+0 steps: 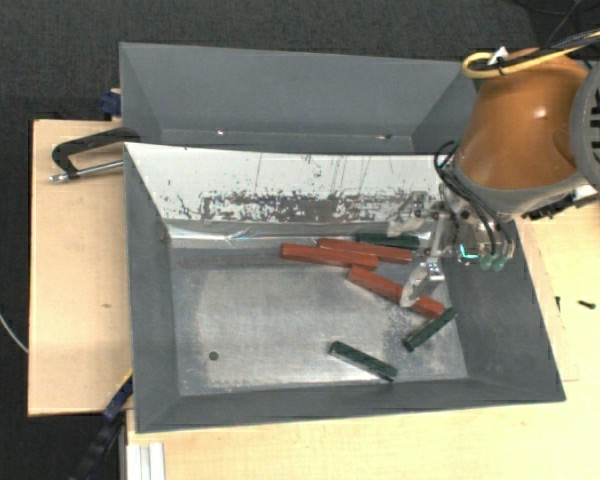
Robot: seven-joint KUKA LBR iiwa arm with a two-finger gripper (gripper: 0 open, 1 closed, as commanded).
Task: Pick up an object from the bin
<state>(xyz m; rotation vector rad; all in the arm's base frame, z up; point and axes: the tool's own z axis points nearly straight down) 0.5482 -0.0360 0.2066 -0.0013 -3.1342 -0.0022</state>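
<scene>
Orange wrist cover (525,118); pincer (423,290), grip unclear, over diagonal red stick (375,284), down-right end.

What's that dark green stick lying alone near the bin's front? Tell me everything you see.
The dark green stick is a short, straight, slim bar, matt like plastic. It lies flat on the bin floor, slanting toward the front wall, touching no other thing; another green stick lies apart to its right.
</scene>
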